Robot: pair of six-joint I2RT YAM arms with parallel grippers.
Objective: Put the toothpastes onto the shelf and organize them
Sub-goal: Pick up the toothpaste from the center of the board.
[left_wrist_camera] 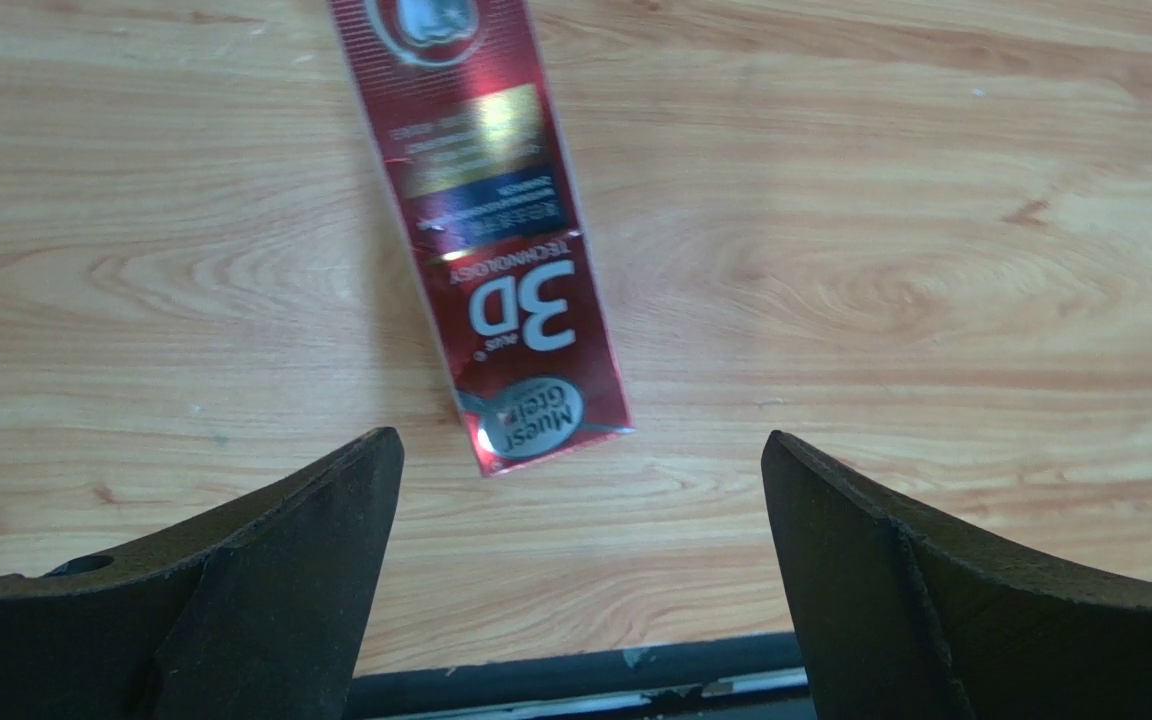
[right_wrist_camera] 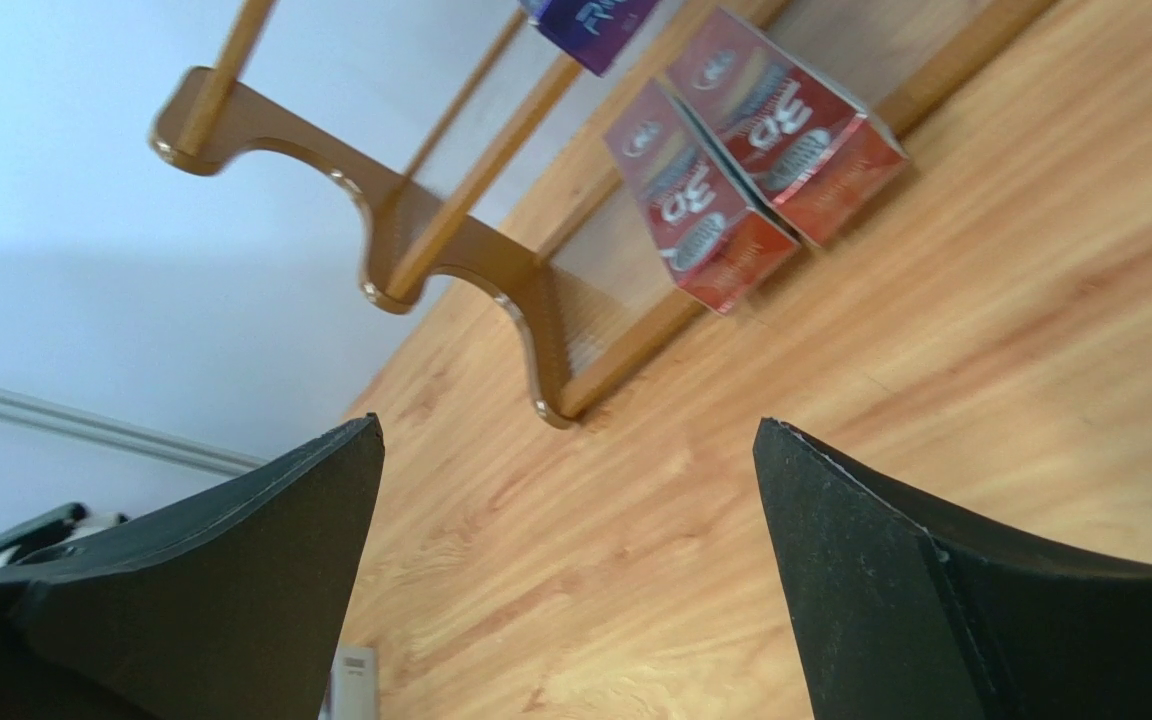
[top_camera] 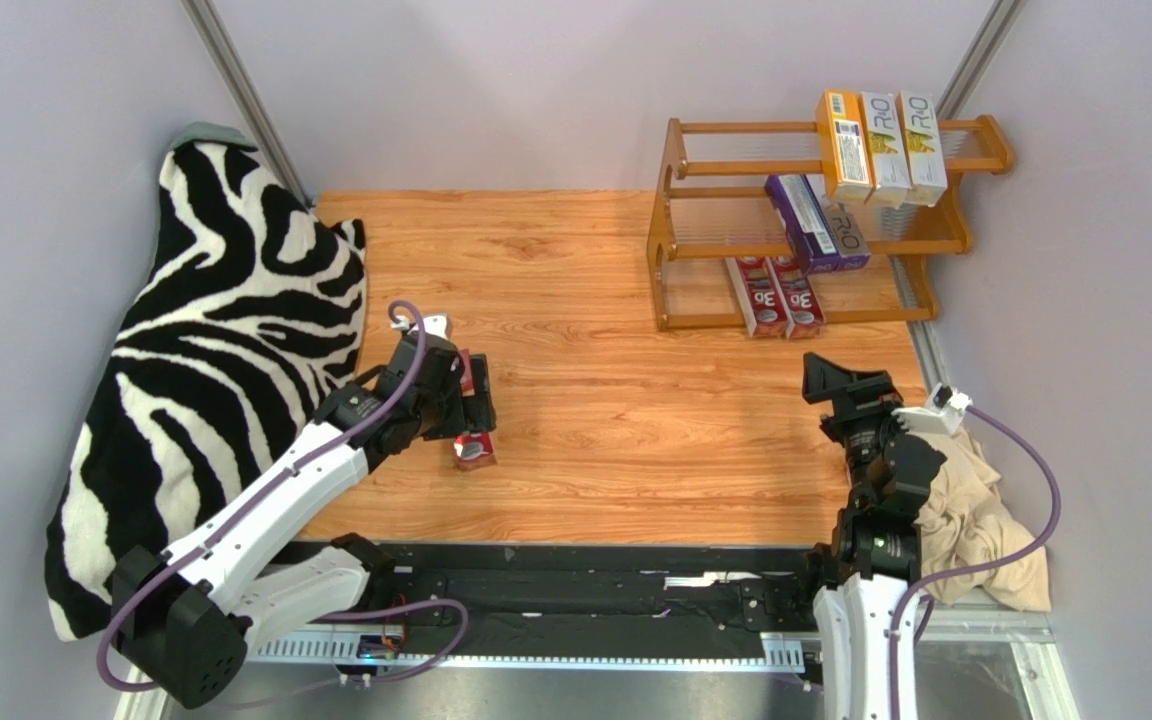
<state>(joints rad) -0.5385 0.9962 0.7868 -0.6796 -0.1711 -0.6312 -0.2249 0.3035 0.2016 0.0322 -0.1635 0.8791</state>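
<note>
The orange-brown shelf point(top_camera: 823, 225) stands at the far right. Its top tier holds three orange-yellow and white cartons point(top_camera: 883, 146), the middle tier two purple cartons point(top_camera: 817, 222), and the bottom tier two red cartons point(top_camera: 775, 294). A third red carton point(top_camera: 474, 447) lies flat on the wood table. My left gripper point(top_camera: 470, 405) is open and empty just above it. In the left wrist view the carton point(left_wrist_camera: 492, 240) lies ahead of the open gripper point(left_wrist_camera: 579, 450). My right gripper point(top_camera: 833, 378) is open and empty, below the shelf. The right wrist view shows the open gripper point(right_wrist_camera: 567, 435), the shelf point(right_wrist_camera: 432, 255) and its red cartons point(right_wrist_camera: 755, 150).
A zebra-striped cloth point(top_camera: 222, 345) covers the left side of the table. A beige cloth point(top_camera: 988, 525) lies at the right near edge beside the right arm. A black rail point(top_camera: 582, 578) runs along the near edge. Grey walls close in the back and sides.
</note>
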